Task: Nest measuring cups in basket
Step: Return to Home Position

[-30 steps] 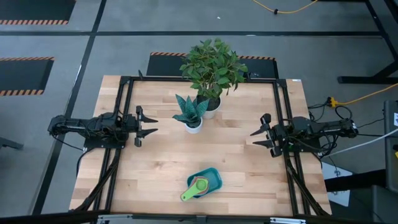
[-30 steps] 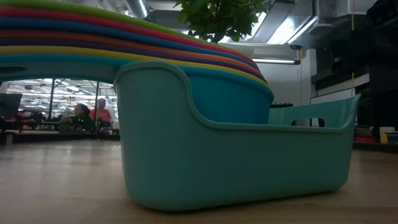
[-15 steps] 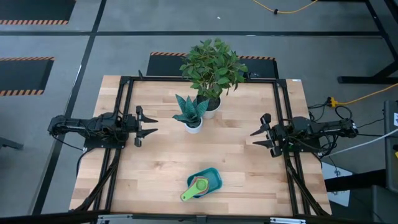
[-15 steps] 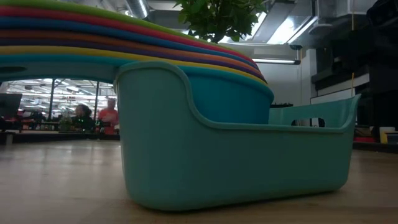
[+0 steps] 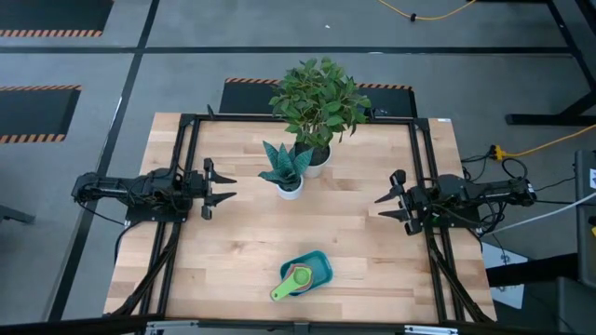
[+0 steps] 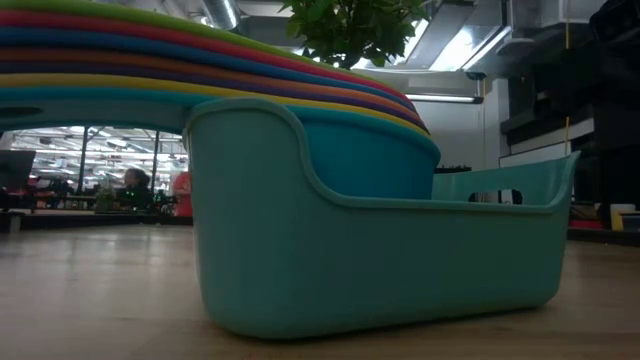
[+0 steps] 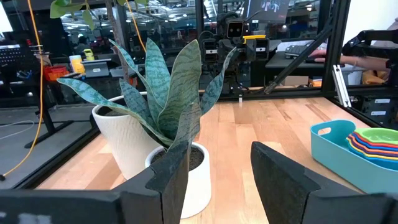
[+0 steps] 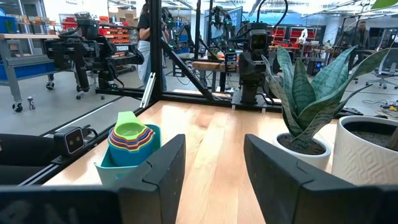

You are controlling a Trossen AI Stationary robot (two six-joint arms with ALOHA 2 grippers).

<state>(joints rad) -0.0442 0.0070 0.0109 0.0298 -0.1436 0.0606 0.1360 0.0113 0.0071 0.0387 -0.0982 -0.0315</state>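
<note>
The measuring cups point(image 5: 299, 276) sit nested in a stack, green on top, inside the teal basket point(image 5: 318, 263) near the table's front edge; their stacked handles point(image 6: 150, 60) stick out over the basket's rim point(image 6: 300, 150). My left gripper point(image 5: 228, 186) hovers open at the table's left side, well away from the basket. My right gripper point(image 5: 382, 207) hovers open at the right side, equally far off. The wrist views show the basket point(image 7: 348, 155) with its cups point(image 8: 129, 137) beyond the open fingers.
A small spiky plant in a white pot point(image 5: 288, 175) and a larger leafy plant in a white pot point(image 5: 317, 112) stand at the table's far middle, between the arms. A black frame point(image 5: 186, 130) runs round the tabletop. People move in the room behind.
</note>
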